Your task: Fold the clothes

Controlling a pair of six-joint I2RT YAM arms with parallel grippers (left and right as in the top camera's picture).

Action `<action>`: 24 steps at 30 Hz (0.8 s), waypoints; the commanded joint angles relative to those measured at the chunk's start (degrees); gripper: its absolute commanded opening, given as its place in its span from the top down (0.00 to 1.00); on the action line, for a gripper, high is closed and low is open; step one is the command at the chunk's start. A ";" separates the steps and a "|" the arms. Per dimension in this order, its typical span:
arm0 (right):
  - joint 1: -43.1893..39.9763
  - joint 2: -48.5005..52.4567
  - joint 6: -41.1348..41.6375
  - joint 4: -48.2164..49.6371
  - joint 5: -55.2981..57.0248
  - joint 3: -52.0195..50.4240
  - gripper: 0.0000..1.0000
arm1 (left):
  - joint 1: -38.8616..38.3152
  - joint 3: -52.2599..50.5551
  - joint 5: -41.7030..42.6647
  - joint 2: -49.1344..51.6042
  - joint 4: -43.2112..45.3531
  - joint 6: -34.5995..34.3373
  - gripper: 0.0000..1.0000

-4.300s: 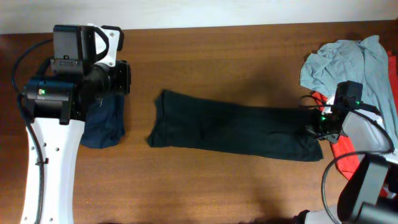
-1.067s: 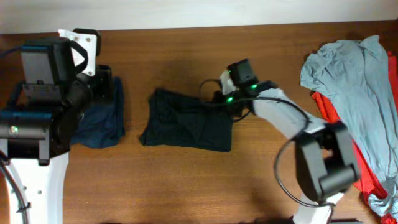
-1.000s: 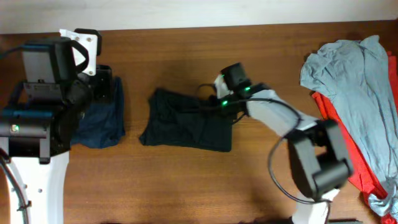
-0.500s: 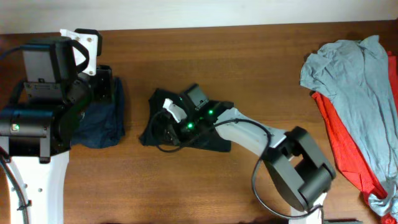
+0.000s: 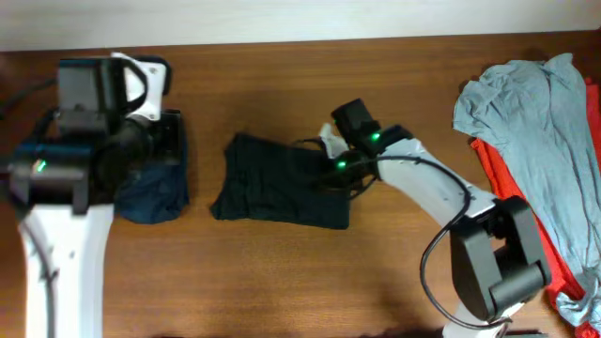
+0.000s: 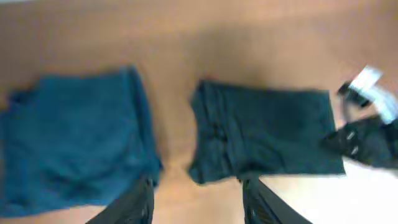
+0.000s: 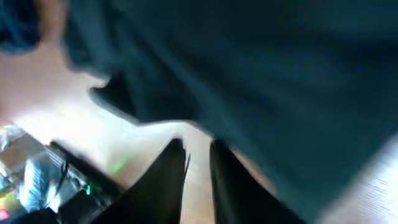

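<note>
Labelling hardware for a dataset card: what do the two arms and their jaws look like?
Both arms match: the left arm and right arm have white links, black joint housings with small green lights and loose black cables. The jaws are slim, black and plain.

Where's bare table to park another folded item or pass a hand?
Free: the front strip of table before the black T-shirt, and the back strip behind it. Also bare wood between the right arm and grey shirt. Crowded: the narrow gap between navy garment and black T-shirt; right tool at its right edge.
</note>
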 commanded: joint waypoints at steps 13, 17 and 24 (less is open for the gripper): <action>-9.20 -0.68 -9.97 -12.44 5.88 0.24 0.58 | -2.36 -30.29 22.91 13.68 8.96 -4.17 0.57; -9.22 -0.68 -9.97 -12.59 6.03 0.24 0.57 | -4.07 -37.64 23.32 13.70 14.45 -10.64 0.39; -9.20 -0.68 -9.97 -12.83 6.03 0.24 0.56 | -4.63 -49.51 26.62 14.58 32.13 -22.84 0.27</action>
